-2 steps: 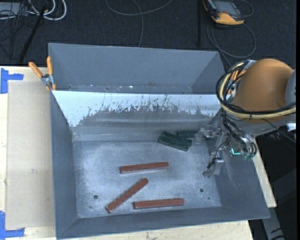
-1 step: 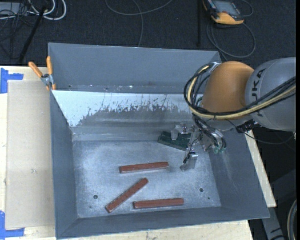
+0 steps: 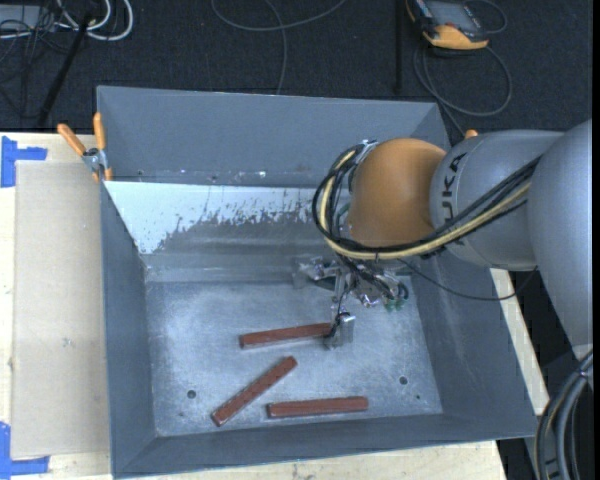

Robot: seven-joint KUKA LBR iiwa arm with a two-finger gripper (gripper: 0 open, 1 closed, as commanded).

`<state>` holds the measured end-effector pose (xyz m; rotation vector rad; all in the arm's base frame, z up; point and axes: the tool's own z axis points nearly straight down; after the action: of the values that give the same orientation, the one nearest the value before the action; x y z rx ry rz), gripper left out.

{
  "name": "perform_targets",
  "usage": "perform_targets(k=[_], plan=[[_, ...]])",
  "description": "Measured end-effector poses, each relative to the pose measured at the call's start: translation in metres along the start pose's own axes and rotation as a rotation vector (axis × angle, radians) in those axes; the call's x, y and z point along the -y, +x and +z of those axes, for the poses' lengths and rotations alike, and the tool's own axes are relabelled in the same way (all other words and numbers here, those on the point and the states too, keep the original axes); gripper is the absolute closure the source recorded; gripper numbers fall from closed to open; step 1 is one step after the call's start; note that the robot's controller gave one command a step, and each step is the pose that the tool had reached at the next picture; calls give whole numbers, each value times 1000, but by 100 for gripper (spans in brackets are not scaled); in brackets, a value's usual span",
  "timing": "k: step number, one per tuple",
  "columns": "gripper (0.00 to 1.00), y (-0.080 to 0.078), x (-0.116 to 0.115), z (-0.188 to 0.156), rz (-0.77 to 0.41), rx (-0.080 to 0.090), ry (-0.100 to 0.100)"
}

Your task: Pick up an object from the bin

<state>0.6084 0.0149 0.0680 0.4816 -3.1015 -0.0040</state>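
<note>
- The gripper [image 3: 338, 332] is low in the bin [image 3: 210, 306], right of the middle, at the right end of a brown stick [image 3: 280, 338].
- Whether it is spread or pinching that stick cannot be told.
- Two more brown sticks [image 3: 253, 391] [image 3: 317, 406] lie nearer, apart from it.

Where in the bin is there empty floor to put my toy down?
Bare floor lies along the bin's left wall, left of the slanted stick, and on the right past the lowest stick. The middle is crowded: the gripper sits at the right end of the top stick.
</note>
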Motion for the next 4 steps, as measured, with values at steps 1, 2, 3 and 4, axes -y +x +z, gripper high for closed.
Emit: perform_targets(k=[1,2,3,4], plan=[[100,0,1,-2,1,2,2],[100,13,-68,-164,-317,10,4],[0,14,-67,-161,-314,4,2],[0,-36,-85,1,-742,-2,0]])
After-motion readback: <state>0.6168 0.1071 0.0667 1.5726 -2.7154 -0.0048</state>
